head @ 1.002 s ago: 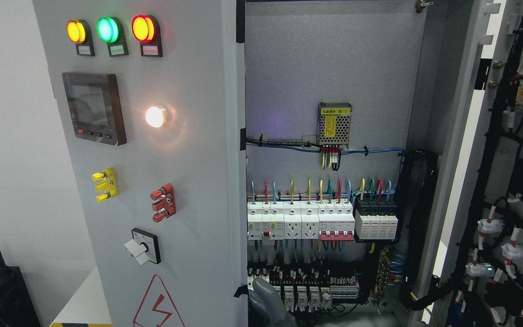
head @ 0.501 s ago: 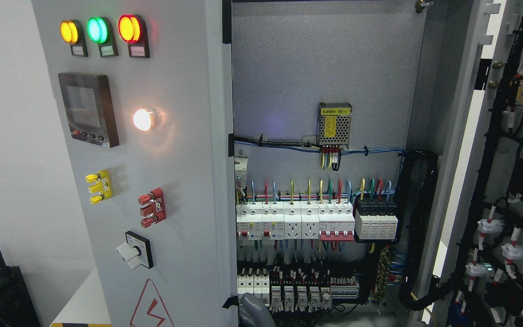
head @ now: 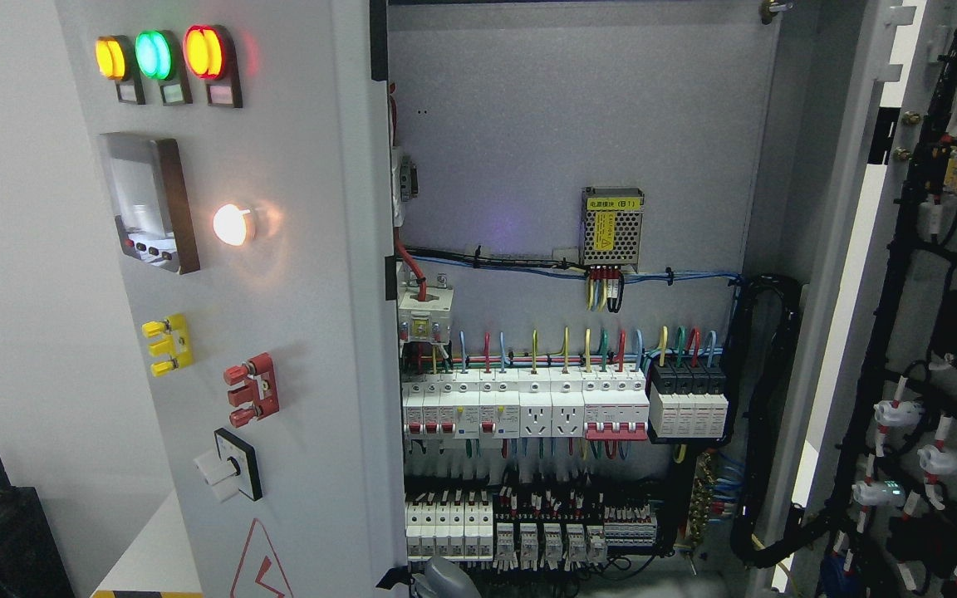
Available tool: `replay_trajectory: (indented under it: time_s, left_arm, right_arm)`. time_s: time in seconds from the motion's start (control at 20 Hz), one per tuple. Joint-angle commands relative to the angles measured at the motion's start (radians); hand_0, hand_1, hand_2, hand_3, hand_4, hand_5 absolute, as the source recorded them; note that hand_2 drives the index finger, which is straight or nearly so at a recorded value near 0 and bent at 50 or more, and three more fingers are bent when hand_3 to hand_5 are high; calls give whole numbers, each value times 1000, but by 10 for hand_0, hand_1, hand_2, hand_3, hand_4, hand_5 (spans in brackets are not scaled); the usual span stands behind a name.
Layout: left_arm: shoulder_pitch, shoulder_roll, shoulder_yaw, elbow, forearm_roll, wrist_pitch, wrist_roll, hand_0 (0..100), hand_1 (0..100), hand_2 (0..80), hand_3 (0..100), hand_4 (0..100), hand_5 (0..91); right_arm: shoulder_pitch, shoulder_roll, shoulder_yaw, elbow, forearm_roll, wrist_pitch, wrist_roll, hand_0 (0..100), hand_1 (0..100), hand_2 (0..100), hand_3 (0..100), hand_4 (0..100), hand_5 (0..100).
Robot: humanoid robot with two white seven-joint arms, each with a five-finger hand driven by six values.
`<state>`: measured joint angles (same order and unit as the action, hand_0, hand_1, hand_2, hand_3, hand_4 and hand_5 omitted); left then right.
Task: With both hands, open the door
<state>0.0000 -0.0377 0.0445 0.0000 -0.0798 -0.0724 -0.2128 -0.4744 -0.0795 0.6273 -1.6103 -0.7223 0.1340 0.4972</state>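
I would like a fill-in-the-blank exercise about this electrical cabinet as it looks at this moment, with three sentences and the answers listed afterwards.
1. Of the three indicator lamps at the top of the left door, the middle one glows ____.
2. The terminal block left of the red terminal block is ____.
3. The small power supply on the back panel carries a ____ label.

Answers: green; yellow; yellow

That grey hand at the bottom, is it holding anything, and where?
Cannot be told: only the top of a hand shows beside the left door bottom edge, its grip hidden.
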Motion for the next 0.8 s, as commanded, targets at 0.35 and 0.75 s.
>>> replay_trajectory:
  time_s: [0.35, 0.75]
  left_arm:
    - [29, -1, 0, -32, 0, 0, 0, 0, 0, 0, 0, 43, 0]
    - [29, 1, 0, -32, 0, 0, 0, 0, 0, 0, 0, 43, 0]
  right_arm:
    - [19, 6, 61, -72, 3, -1, 0, 0, 0, 0, 0, 0, 0]
    - [16, 6, 109, -74, 9, -1, -3, 0, 0, 0, 0, 0, 0]
